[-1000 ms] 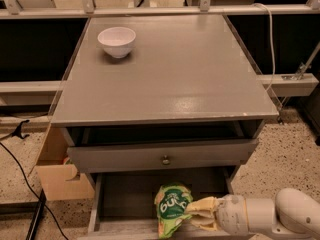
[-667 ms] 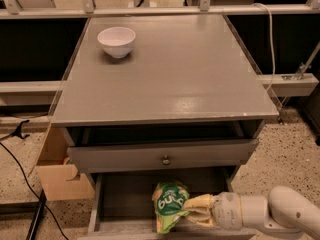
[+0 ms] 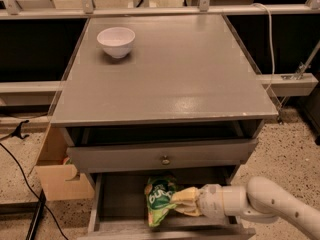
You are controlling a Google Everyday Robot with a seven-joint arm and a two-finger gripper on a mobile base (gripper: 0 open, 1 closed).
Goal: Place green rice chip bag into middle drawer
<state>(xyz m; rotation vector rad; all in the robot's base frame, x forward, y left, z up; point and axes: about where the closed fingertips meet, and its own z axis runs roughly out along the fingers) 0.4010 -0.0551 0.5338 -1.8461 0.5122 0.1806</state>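
The green rice chip bag (image 3: 159,200) is bright green with white lettering and hangs inside the open middle drawer (image 3: 115,204), the lower of the two drawers, near its middle. My gripper (image 3: 179,202) reaches in from the right on a white arm, and its pale yellow fingers (image 3: 186,196) are shut on the bag's right edge. The bag's lower end is close to the drawer floor; I cannot tell whether it touches. The front rail of the drawer runs along the bottom edge of the view.
A white bowl (image 3: 116,41) stands at the back left of the gray cabinet top (image 3: 175,74). The upper drawer (image 3: 125,158) with a small round knob (image 3: 164,160) is pulled slightly out. A cardboard box (image 3: 59,176) and black cables (image 3: 20,174) are on the floor to the left.
My gripper and the bag have moved slightly left, farther into the middle drawer. The bowl and the cabinet have not moved.
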